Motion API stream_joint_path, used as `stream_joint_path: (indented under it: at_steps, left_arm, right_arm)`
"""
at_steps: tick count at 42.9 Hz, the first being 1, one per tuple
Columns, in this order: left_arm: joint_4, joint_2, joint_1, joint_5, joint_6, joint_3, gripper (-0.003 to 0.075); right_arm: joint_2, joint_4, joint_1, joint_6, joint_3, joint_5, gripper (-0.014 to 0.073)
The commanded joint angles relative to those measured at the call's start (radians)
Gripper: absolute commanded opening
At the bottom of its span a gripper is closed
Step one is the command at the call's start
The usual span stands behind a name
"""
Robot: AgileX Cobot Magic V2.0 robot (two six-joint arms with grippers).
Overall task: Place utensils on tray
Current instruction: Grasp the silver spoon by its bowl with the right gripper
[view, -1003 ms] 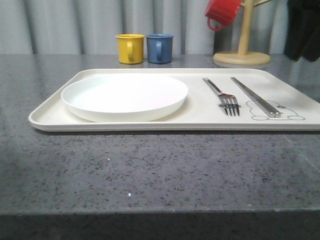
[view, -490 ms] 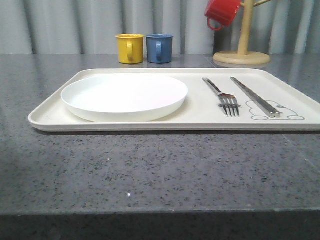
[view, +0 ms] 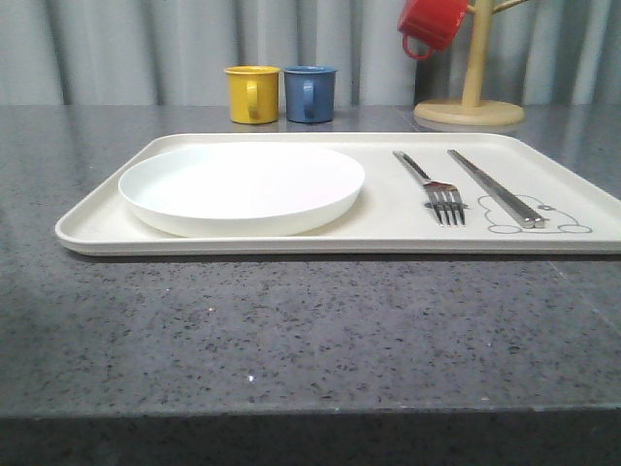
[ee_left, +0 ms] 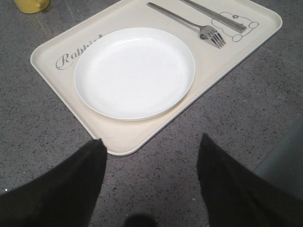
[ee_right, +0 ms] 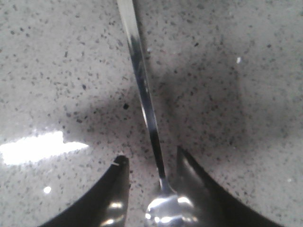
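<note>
Spoon (ee_right: 144, 101) between jaws, seemingly ungripped, handle outward

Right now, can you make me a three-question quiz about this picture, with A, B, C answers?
1. Where is the fork?
A. on the white plate
B. on the tray, between the plate and the chopsticks
C. on the bare table

2. How many mugs stand side by side behind the tray?
A. two
B. four
C. none

3. What lies between the right gripper fingers?
A. a mug
B. nothing
C. the spoon

Answers: 1 B, it lies between the white plate and chopsticks. 2 A, the yellow mug and blue mug. 3 C, the spoon handle runs between them.
</note>
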Motion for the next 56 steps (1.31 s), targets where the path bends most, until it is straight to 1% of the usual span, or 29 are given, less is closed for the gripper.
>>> stream_joint_path:
  at_steps: [1, 9, 12, 19, 24, 30, 33, 36, 39, 42, 51, 56]
  left_arm:
    - [-0.004, -0.001, -0.008, -0.069, -0.011, -0.027, 0.0419]
    - [-0.004, -0.001, -0.008, -0.069, -0.011, -0.027, 0.0419]
    - [-0.004, -0.001, -0.008, -0.069, -0.011, -0.027, 0.0419]
    - [-0.004, -0.001, -0.008, -0.069, -0.011, -0.027, 0.0419]
    - [-0.004, -0.001, -0.008, -0.069, -0.011, -0.027, 0.0419]
    - [-0.004, -0.001, -0.008, -0.069, -0.011, -0.027, 0.0419]
    - [-0.004, -0.001, -0.008, -0.069, -0.011, -0.027, 0.0419]
    - [-0.004, -0.001, -0.008, -0.069, -0.011, -0.027, 0.0419]
    - [-0.004, -0.001, -0.008, -0.069, -0.011, -0.027, 0.0419]
    - [-0.004, -0.001, -0.008, -0.069, -0.011, -0.027, 0.0419]
    - [-0.004, -0.001, -0.008, -0.069, -0.011, -0.027, 0.0419]
    - [-0.004, -0.001, -0.008, -0.069, -0.011, -0.027, 0.0419]
  right_arm:
    - [-0.014, -0.013, -0.006, -0.016, -0.026, -0.033, 0.0279]
    - [0.004, -0.013, -0.006, -0.016, -0.026, -0.051, 0.0279]
    - [0.004, -0.013, -0.006, -0.016, -0.026, -0.054, 0.0266]
    - [0.004, -0.013, -0.006, -0.016, -0.026, -0.053, 0.0134]
    - [0.005, -0.014, -0.006, -0.016, -0.026, -0.054, 0.0079]
    - [0.005, -0.014, -0.006, -0.016, -0.028, -0.050, -0.0024]
    - [0.003, -0.013, -0.005, -0.016, -0.030, -0.046, -0.0050]
    - [-0.015, -0.009, 0.010, -0.017, -0.031, -0.043, -0.0051]
    - [-0.047, 0.002, 0.045, -0.021, -0.037, -0.043, -0.0051]
    - [-0.081, 0.022, 0.104, -0.030, -0.055, -0.035, -0.0051]
    - [-0.120, 0.100, 0.347, -0.038, -0.103, 0.014, -0.0051]
    - [-0.102, 0.162, 0.434, -0.020, -0.103, -0.015, -0.0051]
